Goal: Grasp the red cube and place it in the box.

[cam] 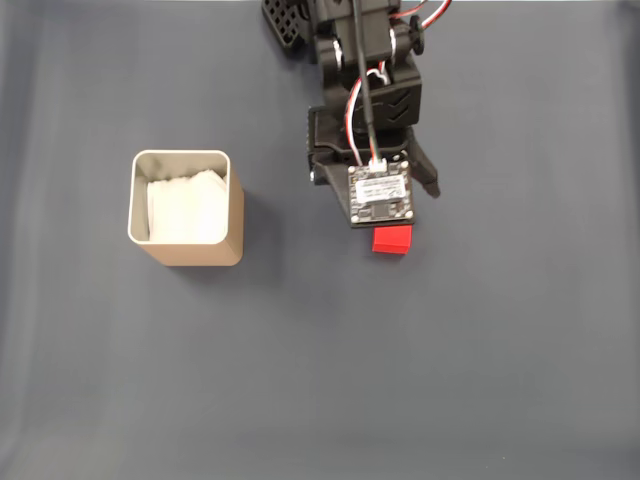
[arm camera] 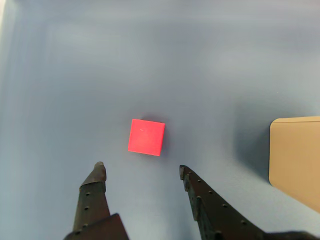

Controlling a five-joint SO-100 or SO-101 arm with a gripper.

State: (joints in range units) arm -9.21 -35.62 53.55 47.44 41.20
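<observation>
We are approaching the red cube [arm camera: 146,137] with our end effector [arm camera: 142,170] spread apart; next we are needing to advance, straddle it, then close.

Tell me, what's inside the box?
Inside the box, the fixed view shows a white lining. Whether anything lies beneath it cannot be seen. The red cube sits outside, on the table.

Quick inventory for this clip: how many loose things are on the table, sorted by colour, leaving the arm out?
Red: 1, the small matte red cube, lying free on the blue-grey table ahead of the open gripper.
Tan: 1, the square tan box with a silvery rim and white lining.
Total: 2
</observation>
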